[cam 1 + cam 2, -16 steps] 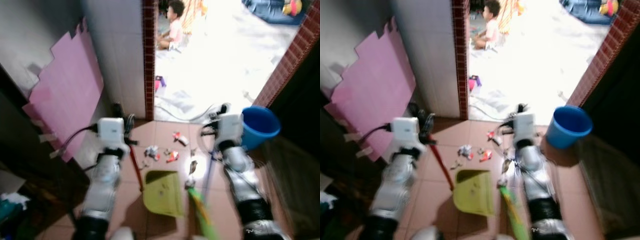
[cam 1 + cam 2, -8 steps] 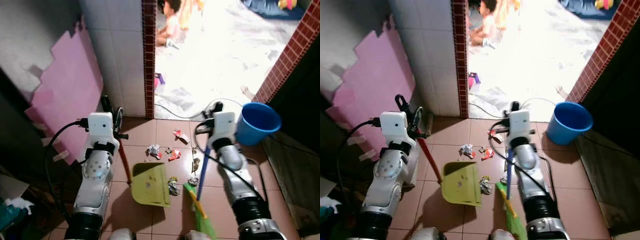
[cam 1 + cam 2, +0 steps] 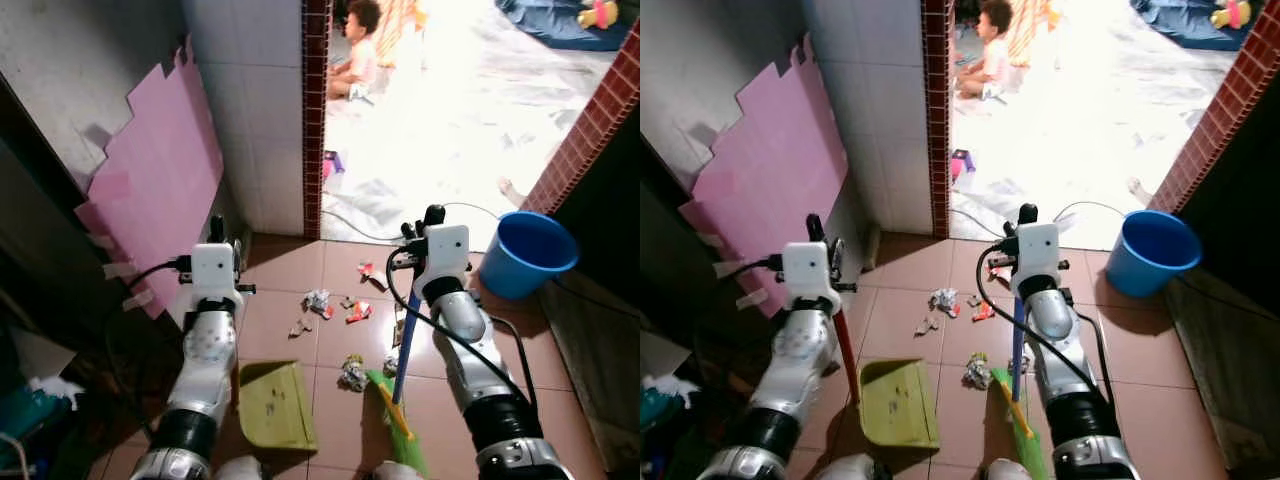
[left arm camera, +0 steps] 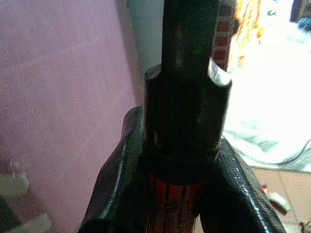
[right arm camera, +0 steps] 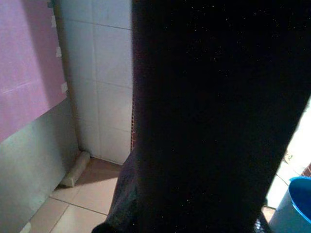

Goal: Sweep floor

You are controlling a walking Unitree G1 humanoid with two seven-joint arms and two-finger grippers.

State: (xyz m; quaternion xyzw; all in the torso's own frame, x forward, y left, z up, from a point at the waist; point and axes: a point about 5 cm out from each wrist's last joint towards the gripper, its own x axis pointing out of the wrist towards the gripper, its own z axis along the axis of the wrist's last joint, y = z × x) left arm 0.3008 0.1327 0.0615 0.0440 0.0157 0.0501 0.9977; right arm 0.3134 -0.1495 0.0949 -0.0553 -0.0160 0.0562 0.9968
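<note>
Broom [image 3: 402, 370], with its blue pole and green head, is standing near the middle of the terracotta tile floor [image 3: 320, 345], the pole rising to the right gripper [image 3: 1018, 248], which is clamping around it; in the right wrist view the pole is crossing close to the lens as a broad dark shape [image 5: 214, 116]. Beside the green head, at about 9 o'clock from it, a crumpled scrap [image 3: 351, 372] is lying on the tiles. Further toward 12 o'clock, near the doorway, more litter is scattered: a white crumpled wrapper [image 3: 318, 301], a red wrapper [image 3: 358, 311] and a small red-and-white piece [image 3: 366, 270].

At 9 o'clock from the broom, a yellow-green dustpan [image 3: 272, 404] is sitting flat on the floor, its red handle [image 3: 843, 343] running up to the left gripper [image 3: 222, 255]. The left wrist view is showing the black fingers [image 4: 124, 174] pressing tight on both sides of the handle's red shaft and black cap [image 4: 187, 121].

A pink sheet [image 3: 160, 180] is leaning on the wall at 10 o'clock, and a blue bucket [image 3: 526, 252] is standing at 2 o'clock by the brick doorpost. Beyond the doorway at 12 o'clock a child [image 3: 358, 45] is sitting on the bright ground
</note>
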